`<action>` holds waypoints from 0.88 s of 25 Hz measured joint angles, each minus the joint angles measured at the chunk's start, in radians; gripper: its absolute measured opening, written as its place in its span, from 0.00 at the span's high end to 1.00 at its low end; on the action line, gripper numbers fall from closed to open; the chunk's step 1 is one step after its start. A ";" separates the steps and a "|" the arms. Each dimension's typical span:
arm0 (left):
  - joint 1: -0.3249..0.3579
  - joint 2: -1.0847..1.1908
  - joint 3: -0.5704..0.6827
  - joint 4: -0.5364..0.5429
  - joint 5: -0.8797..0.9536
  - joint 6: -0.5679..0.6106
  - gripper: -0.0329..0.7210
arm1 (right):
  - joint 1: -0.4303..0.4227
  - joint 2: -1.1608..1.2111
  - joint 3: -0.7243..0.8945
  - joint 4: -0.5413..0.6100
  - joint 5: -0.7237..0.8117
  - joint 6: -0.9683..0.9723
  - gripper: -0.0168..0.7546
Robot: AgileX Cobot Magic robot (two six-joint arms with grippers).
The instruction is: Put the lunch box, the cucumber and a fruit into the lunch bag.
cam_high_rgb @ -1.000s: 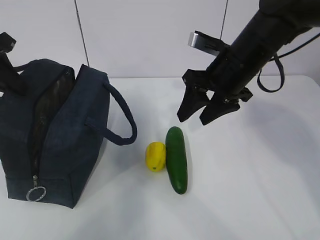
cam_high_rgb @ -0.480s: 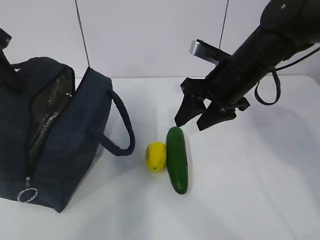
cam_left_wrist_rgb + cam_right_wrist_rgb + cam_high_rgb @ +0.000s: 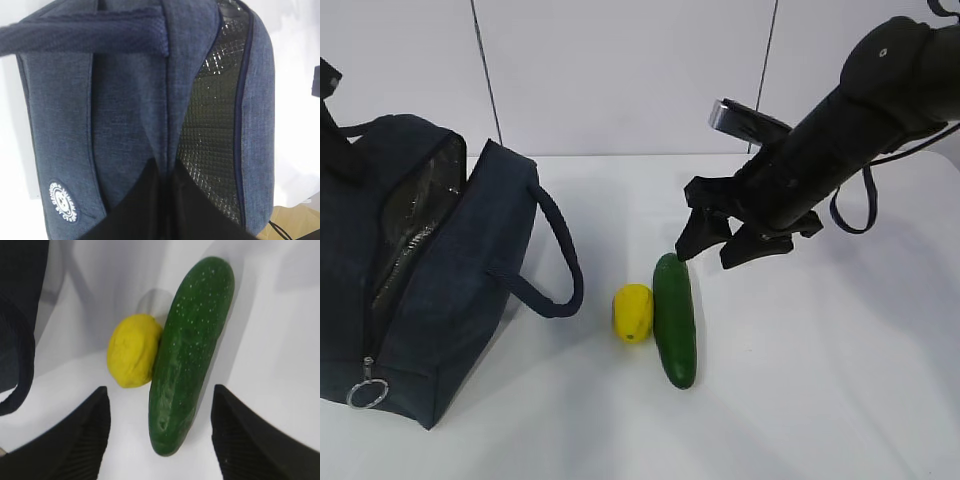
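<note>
The navy lunch bag [image 3: 450, 300] stands at the left with its zipper undone, showing silver lining [image 3: 415, 235]. My left gripper [image 3: 169, 170] is shut on one of the bag's handle straps, holding that side up. Right of the bag, the yellow fruit [image 3: 632, 312] lies against the dark green cucumber [image 3: 674, 320]. My right gripper [image 3: 708, 252] hangs open just above the cucumber's far end. In the right wrist view the cucumber [image 3: 192, 350] lies between the two spread fingers, with the fruit [image 3: 132, 350] beside it. The lunch box is out of view.
The bag's other handle loop [image 3: 555, 270] arches toward the fruit. A silver zip ring [image 3: 366, 393] hangs at the bag's near corner. The white table [image 3: 820, 380] ends at a white wall behind.
My right gripper has come down and a little right, closer to the cucumber's far end. The bag has shifted left and its mouth has spread wider.
</note>
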 joint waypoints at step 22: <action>0.000 0.000 0.000 0.004 0.000 0.000 0.96 | 0.000 0.116 0.000 0.135 -0.064 -0.075 0.38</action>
